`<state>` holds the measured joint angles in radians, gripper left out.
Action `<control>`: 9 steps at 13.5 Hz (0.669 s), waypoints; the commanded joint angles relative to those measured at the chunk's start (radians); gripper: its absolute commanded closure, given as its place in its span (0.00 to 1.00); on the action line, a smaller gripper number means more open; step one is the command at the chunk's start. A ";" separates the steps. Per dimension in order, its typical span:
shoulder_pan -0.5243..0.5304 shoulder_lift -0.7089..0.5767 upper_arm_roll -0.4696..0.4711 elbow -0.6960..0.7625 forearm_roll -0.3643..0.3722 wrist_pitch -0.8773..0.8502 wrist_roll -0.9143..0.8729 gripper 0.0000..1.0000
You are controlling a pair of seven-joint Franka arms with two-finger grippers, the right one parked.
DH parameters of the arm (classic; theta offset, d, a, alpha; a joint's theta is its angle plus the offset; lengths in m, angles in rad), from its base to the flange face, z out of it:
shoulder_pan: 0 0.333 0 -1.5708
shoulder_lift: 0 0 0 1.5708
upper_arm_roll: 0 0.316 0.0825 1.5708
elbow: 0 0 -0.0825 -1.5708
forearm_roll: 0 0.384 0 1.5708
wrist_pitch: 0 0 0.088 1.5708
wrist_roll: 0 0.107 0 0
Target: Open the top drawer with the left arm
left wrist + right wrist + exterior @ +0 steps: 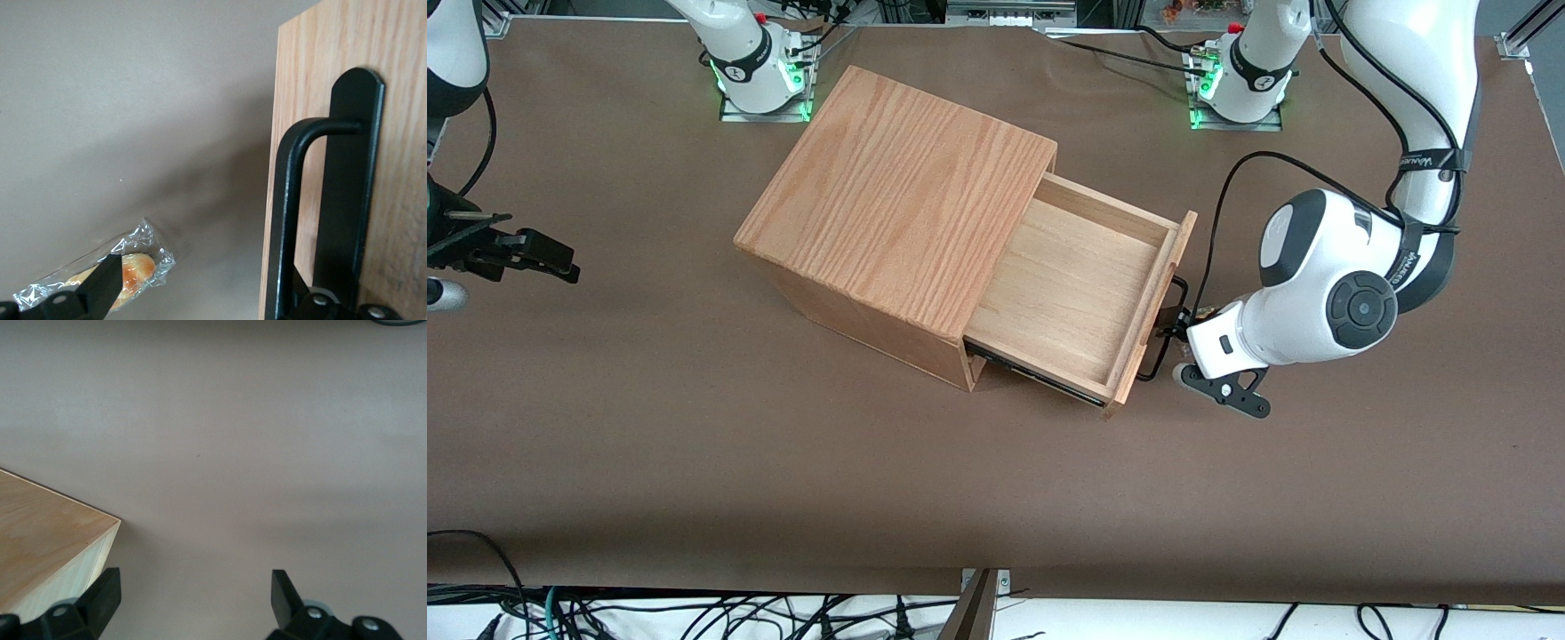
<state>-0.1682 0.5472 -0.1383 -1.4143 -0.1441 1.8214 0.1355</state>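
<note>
The top drawer [1080, 284] stands pulled well out of the oak-grain wooden box [898, 187], and its inside shows bare wood. Its thin black wire handle [1172, 302] runs along the flat drawer front [393, 47]. The left arm [1325, 293] reaches down in front of the drawer, on the working arm's end of the table. Its gripper [1172, 336] is at the handle [288, 220] and is open. One finger [330, 303] sits between the wire and the drawer front, and the other finger [100, 287] is well clear of the handle.
A small orange item in a clear plastic wrapper [137, 263] lies on the brown table [694, 427] under the gripper. The two arm bases [760, 62] stand at the table edge farthest from the front camera. Cables hang along the near edge.
</note>
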 commanded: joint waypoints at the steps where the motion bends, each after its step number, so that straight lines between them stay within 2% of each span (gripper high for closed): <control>1: -0.014 -0.022 0.006 0.025 -0.009 -0.051 -0.014 0.00; 9: 0.021 -0.070 0.003 0.028 -0.161 -0.165 -0.017 0.00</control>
<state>-0.1582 0.4883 -0.1329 -1.3870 -0.2604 1.6876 0.1239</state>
